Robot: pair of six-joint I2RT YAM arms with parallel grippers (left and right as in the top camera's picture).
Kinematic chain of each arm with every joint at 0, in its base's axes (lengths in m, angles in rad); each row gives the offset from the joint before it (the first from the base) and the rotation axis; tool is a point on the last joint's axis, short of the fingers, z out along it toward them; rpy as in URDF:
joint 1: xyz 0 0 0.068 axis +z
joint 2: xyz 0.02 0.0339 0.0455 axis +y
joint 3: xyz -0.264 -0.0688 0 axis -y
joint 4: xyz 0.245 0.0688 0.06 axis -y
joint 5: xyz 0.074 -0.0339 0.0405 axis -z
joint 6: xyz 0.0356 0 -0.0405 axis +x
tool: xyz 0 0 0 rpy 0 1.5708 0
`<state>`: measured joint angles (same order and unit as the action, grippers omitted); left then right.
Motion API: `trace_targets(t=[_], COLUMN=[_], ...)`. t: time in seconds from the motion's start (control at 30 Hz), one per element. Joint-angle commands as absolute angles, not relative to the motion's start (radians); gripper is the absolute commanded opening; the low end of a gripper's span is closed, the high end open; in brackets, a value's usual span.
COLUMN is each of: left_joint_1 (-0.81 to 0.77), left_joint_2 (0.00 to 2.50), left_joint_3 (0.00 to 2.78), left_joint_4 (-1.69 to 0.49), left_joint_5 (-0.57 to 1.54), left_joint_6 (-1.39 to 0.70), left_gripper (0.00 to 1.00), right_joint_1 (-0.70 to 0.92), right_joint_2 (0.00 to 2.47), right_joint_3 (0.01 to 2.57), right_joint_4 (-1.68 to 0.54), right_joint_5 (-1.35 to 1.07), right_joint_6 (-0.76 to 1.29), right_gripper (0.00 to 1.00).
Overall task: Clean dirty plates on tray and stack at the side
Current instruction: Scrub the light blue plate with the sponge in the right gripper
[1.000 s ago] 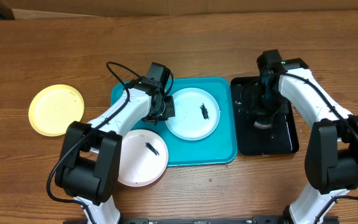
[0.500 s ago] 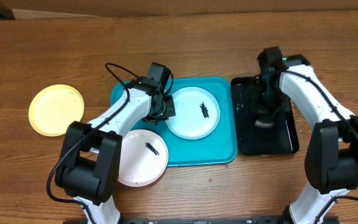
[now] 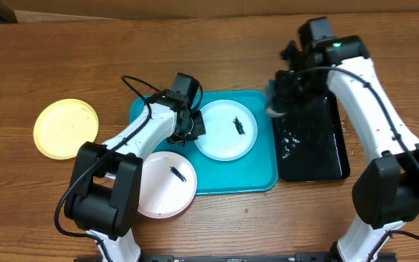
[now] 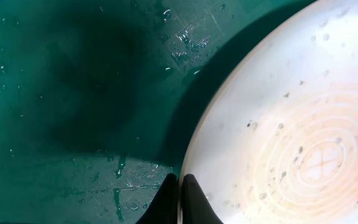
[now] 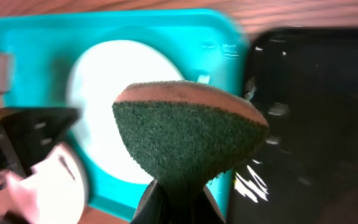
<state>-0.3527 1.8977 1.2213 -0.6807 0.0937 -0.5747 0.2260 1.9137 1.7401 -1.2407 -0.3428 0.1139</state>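
The left fingers are closed on the left rim of the smeared plate that lies in the tray, likely to steady it for scrubbing. The right fingers grip a sponge raised over the tray's right edge, scouring side up, apparently meant for that plate.

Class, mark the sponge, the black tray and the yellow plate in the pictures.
sponge [image 5: 188, 134], right wrist view, green scouring face.
black tray [image 3: 318, 145], overhead view, bare floor.
yellow plate [image 3: 65, 128], overhead view, its centre.
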Motion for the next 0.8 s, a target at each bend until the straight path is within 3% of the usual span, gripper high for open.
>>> trace_targets(t=[0.0,0.43,0.77], left_joint_1=[-0.347,-0.347,-0.347], left_joint_2=[1.877,1.877,1.877], left_joint_3=[1.214,1.214,1.214], left_joint_4=[-0.68,-0.68,-0.688], left_joint_5=[0.098,0.098,0.098], left_joint_6=[-0.591,-0.591,-0.591], left_gripper=[0.04,0.04,0.04], right_joint_1=[0.299,0.554,0.603], right_joint_2=[1.888,1.926,2.018], right_joint_3=[1.753,1.642,1.634], right_joint_4=[-1.217,-1.067,-1.026], right_joint_5=[-0.413,0.01,0.165], right_joint_6=[0.096,0.104,0.135], right_gripper=[0.04,0.04,0.04])
